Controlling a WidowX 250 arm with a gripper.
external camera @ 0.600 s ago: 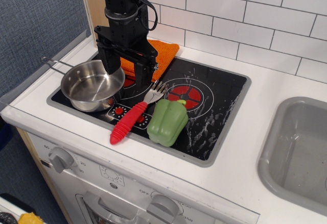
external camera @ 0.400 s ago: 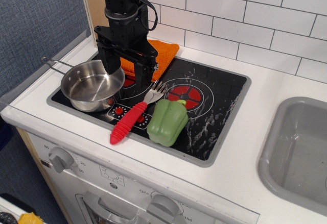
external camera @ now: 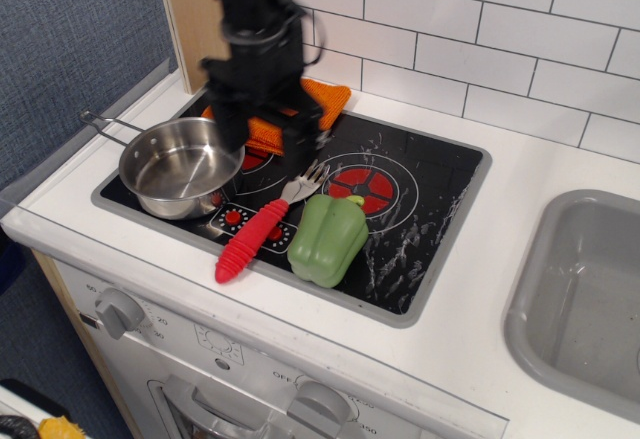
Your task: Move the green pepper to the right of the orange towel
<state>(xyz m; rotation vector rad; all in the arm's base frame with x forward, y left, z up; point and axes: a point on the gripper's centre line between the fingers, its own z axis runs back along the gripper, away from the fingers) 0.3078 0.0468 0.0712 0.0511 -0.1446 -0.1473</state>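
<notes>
Lying at the stove's front edge, the green pepper [external camera: 328, 239] rests on the black cooktop [external camera: 420, 209] with a red-handled fork [external camera: 262, 224] touching its left side. Left of both sits a steel pan [external camera: 180, 167]. Farther back, the gripper [external camera: 268, 129] hangs blurred over the orange towel [external camera: 318, 97], its 2 fingers spread apart, holding nothing.

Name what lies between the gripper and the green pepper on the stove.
In the only view, the fork, its metal tines uppermost, lies between the gripper and the green pepper, on the black cooktop beside a red burner ring.
</notes>
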